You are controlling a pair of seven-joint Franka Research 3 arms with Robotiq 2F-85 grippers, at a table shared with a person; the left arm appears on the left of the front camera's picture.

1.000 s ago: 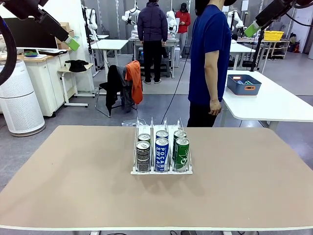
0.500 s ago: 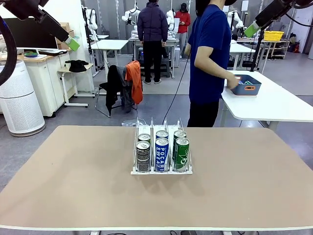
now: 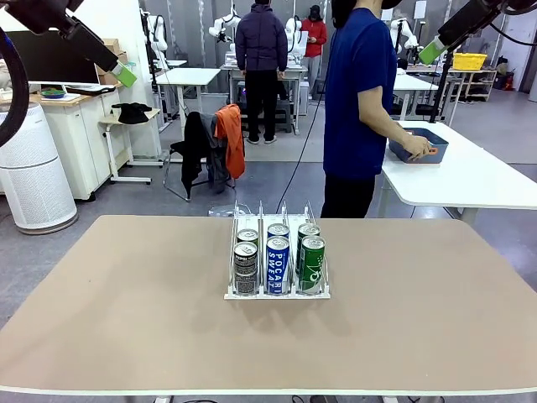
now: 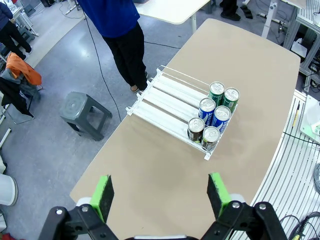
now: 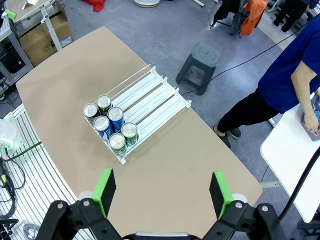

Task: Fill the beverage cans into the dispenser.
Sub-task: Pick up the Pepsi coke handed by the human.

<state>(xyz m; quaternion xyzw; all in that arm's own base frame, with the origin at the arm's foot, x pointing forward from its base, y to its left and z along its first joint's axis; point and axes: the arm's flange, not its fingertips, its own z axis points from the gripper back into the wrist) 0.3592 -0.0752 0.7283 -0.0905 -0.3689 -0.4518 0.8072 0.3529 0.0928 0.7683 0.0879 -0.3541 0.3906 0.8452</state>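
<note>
Dispenser: the clear 3-lane plastic dispenser [image 3: 277, 295], with thin upright dividers and a white base, stands on the tan rectangular tabletop [image 3: 117, 319]. It is about midway across the tabletop and closer to the far edge.
Dark cans: 2 slim dark grey-black metal cans [image 3: 245, 270] stand upright, 1 behind the other. They are in the dispenser's left lane, at its robot-side end.
Blue cans: 2 slim blue metal cans with white POCARI SWEAT lettering [image 3: 278, 265] stand upright in the dispenser's middle lane, level with the dark pair.
Green cans: 2 slim green metal cans with white lettering [image 3: 312, 264] stand upright in the dispenser's right lane, beside the blue pair.
Left gripper: the black left gripper with green pads [image 4: 160, 181] hangs high above the dispenser and well off to its left. Its jaws are spread wide, with nothing between them.
Right gripper: the black right gripper with green pads [image 5: 162, 177] hangs high above the dispenser and well off to its right. Its jaws are also spread wide, with nothing between them.
Person: a person in a dark blue shirt [image 3: 361, 92] stands beyond the dispenser's far end, a little to its right.
Hand: 1 hand [image 3: 414, 152] is at the rim of a blue-grey rectangular plastic tub [image 3: 438, 143]. The tub sits on a white side table [image 3: 478, 180], well apart from the dispenser.
Stool: a grey plastic stool [image 4: 82, 112] stands on the floor beyond the dispenser's far end.
</note>
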